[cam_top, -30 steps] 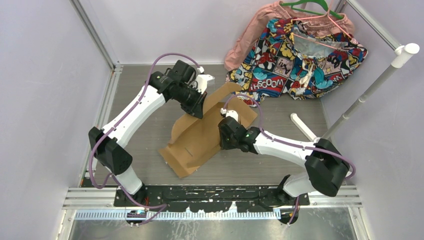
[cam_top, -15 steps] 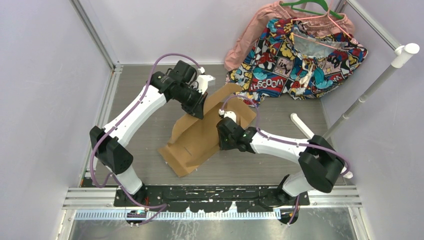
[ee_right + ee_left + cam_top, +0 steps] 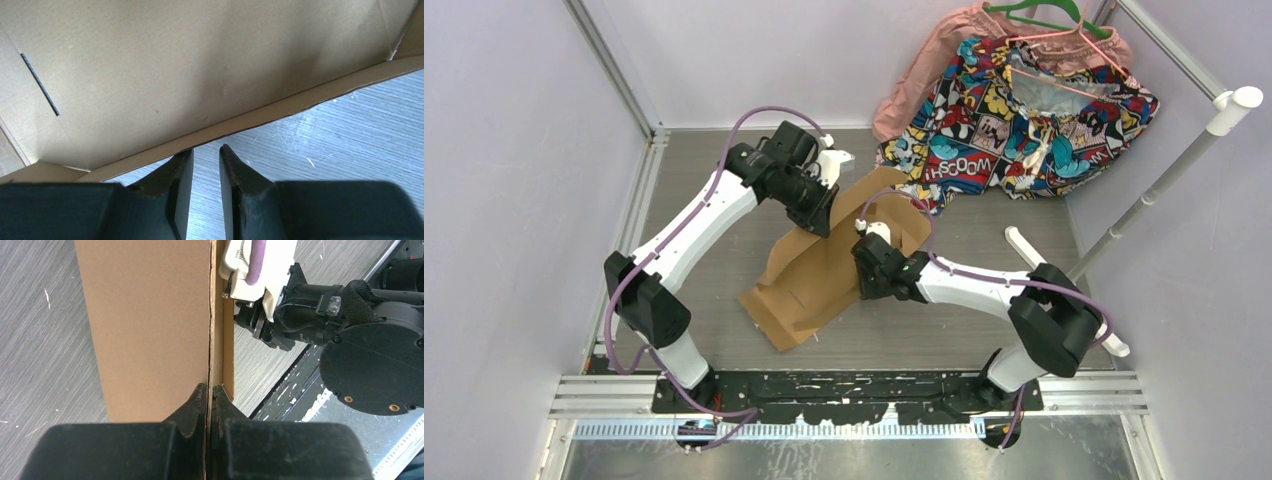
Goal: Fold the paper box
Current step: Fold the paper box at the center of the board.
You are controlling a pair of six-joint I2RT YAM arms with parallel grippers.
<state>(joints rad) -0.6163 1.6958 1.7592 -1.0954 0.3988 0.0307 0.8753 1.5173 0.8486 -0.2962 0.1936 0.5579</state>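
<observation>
Looking down from above, we see the paper box (image 3: 809,285) in the middle of the table (image 3: 704,250), between the two arms, running slantwise from the near left to the far right. It is plain brown corrugated cardboard with no print, a die-cut sheet only partly shaped. Its near end lies flat on the table, a rounded flap curves up along its left side, and the far part is lifted off the surface and tilts upward toward the back. In the right wrist view we find a short dark slit (image 3: 40,84) cut into the pale inner face near the left edge.

The left gripper (image 3: 208,391) is pressed together on a raised edge of the box at its far left. In its own view we see the two black fingertips meeting on the thin cardboard. The fluted edge runs straight up from between them, with a broad upright panel to its left.

The right gripper (image 3: 205,151) sits low at the right side of the sheet. Its fingers stand a little apart with bare table showing in the gap, and their tips lie just beside the lower edge of a cardboard wall without clamping it.

Behind the box, close to its far end, a comic-print cloth (image 3: 1024,110) is heaped in the back right corner.
</observation>
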